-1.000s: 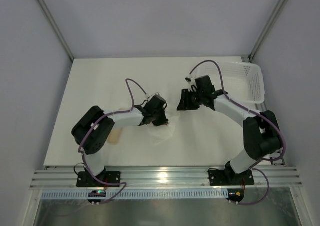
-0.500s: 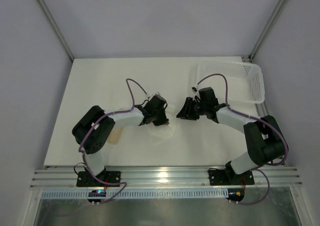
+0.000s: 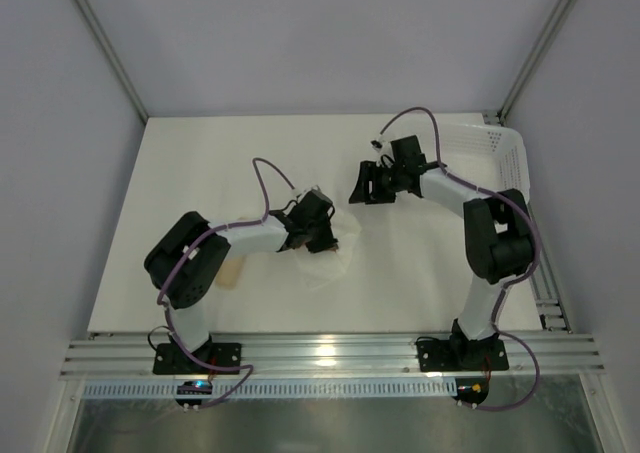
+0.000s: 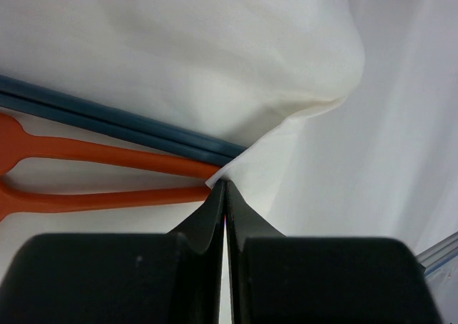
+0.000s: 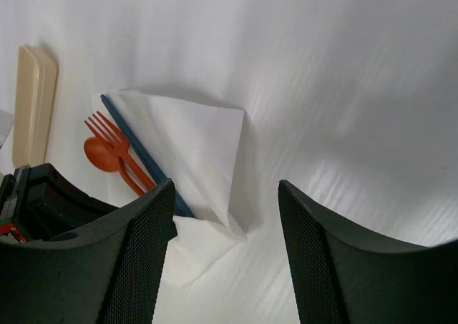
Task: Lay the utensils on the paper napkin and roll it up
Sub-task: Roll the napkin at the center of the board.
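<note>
The white paper napkin lies on the table with one flap folded over the utensils. An orange spoon, an orange fork and a dark blue stick poke out from under the fold. In the left wrist view their orange handles and the blue sticks run under the napkin. My left gripper is shut, pinching a corner of the napkin. My right gripper hangs open above the napkin's far corner, apart from it, and stands behind the left gripper in the top view.
A beige oblong case lies beside the utensils, left of the napkin in the top view. A white perforated basket stands at the back right, behind the right gripper.
The right gripper dipped toward the napkin, then drew back toward the far side, and its jaws spread wider. The left gripper has stayed shut in place.
</note>
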You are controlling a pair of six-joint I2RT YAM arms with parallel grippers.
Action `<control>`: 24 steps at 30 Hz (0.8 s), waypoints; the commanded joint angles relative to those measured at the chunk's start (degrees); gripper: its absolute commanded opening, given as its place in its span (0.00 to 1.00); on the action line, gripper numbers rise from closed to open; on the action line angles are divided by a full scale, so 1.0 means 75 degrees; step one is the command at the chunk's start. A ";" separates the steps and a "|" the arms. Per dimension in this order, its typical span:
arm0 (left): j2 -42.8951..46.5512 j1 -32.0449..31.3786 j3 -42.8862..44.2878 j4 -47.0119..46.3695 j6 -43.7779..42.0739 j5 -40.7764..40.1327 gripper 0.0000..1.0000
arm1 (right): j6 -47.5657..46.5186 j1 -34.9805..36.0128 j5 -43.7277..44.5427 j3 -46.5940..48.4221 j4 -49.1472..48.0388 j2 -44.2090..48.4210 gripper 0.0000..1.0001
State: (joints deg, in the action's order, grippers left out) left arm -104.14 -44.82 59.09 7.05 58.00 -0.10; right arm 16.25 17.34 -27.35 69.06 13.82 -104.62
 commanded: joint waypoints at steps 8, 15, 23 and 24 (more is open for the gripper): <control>-0.0178 -0.0036 0.0160 0.0208 -0.0163 0.0189 0.00 | -0.1428 0.0043 -0.1205 0.1585 0.1543 -0.1238 0.63; -0.0271 -0.0036 0.0254 0.0220 -0.0151 0.0201 0.00 | -0.1545 0.0066 -0.1252 0.1983 0.1906 -0.1531 0.61; -0.0283 -0.0036 0.0278 0.0232 -0.0128 0.0165 0.00 | -0.1944 0.0406 -0.0619 0.2124 0.2316 -0.1695 0.61; -0.0295 -0.0036 0.0278 0.0232 -0.0116 0.0165 0.00 | -0.2049 0.0464 -0.0456 0.2264 0.2503 -0.1742 0.61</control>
State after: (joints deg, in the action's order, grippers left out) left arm -104.99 -44.88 59.99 7.14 58.00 1.10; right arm 3.38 19.31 -33.63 82.85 29.54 -116.33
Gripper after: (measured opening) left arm 0.002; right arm 0.610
